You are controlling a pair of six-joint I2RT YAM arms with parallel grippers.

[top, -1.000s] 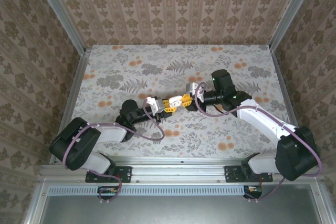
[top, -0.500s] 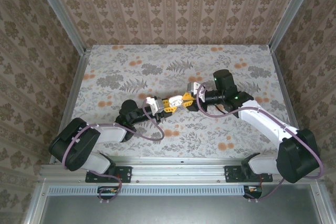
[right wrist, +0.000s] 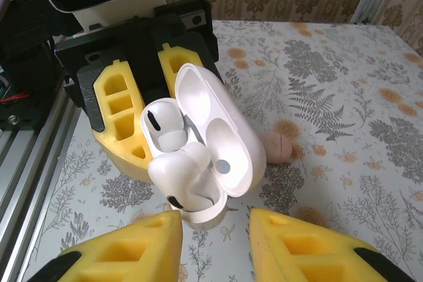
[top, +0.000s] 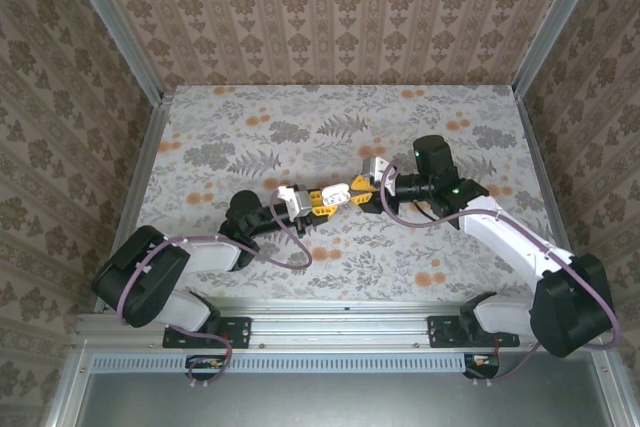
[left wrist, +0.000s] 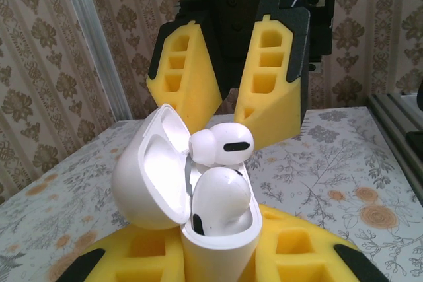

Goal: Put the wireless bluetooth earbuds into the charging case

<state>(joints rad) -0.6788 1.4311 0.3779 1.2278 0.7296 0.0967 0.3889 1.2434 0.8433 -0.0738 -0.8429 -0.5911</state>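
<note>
My left gripper (left wrist: 218,265) is shut on the white charging case (left wrist: 218,246), which stands upright with its lid (left wrist: 147,170) swung open. Both earbuds are in the case. One earbud (left wrist: 221,193) sits low in its socket; the other earbud (left wrist: 220,146) stands higher, tilted above the rim. In the right wrist view the case (right wrist: 231,156) holds the low earbud (right wrist: 162,130) and the raised earbud (right wrist: 182,176). My right gripper (right wrist: 215,242) is open just short of the case, nothing between its yellow fingers (left wrist: 274,84). From above, the two grippers (top: 320,198) (top: 362,187) face each other mid-table around the case (top: 338,192).
A round pinkish disc (right wrist: 277,147) lies on the floral tabletop (right wrist: 344,97) right beside the case's lid. An aluminium rail (right wrist: 26,163) runs along the table's edge, and patterned walls (top: 340,7) enclose the table on three sides.
My right gripper is opening and has barely moved back from the case, leaving the second earbud in it. The left arm has stayed still with the case.
</note>
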